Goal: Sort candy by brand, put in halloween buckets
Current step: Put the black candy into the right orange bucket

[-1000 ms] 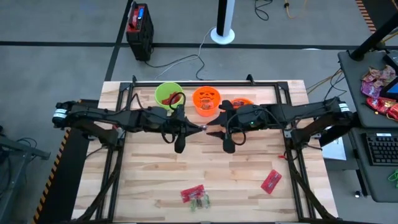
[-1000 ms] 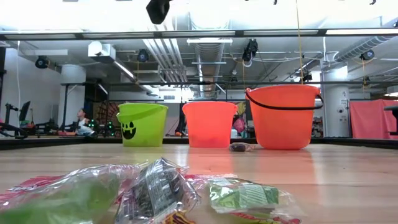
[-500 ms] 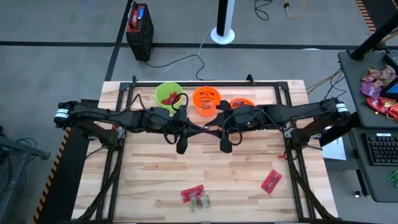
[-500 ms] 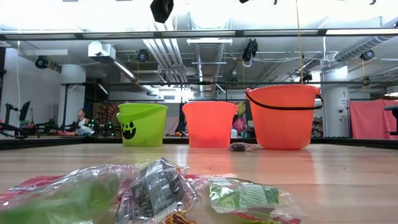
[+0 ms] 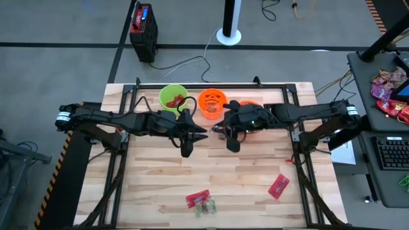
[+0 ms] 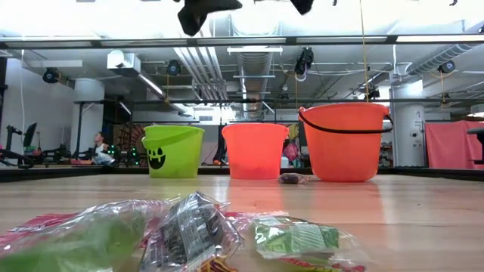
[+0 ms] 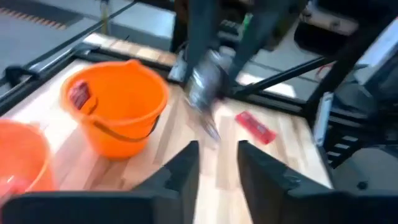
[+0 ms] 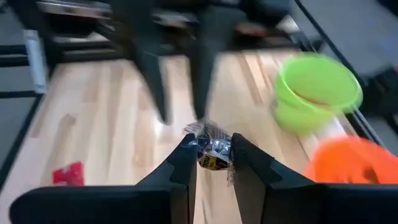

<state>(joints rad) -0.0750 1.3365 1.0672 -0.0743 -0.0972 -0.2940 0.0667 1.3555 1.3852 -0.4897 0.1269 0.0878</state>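
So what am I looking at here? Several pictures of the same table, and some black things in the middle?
Those black things are two robot arms, each ending in a two-finger gripper. All the pictures show one moment. One camera looks straight down: the left gripper and right gripper meet mid-table, in front of three pails: a lime green bucket, a jack-o'-lantern bucket and a wider orange bucket. A second camera sits at table height, so the candy pile near the front edge looks huge. The other two cameras ride on the arms' wrists. The right one shows its fingers pinching a small dark wrapped candy; the left one shows open, empty fingers. One red packet lies apart on the wooden table.
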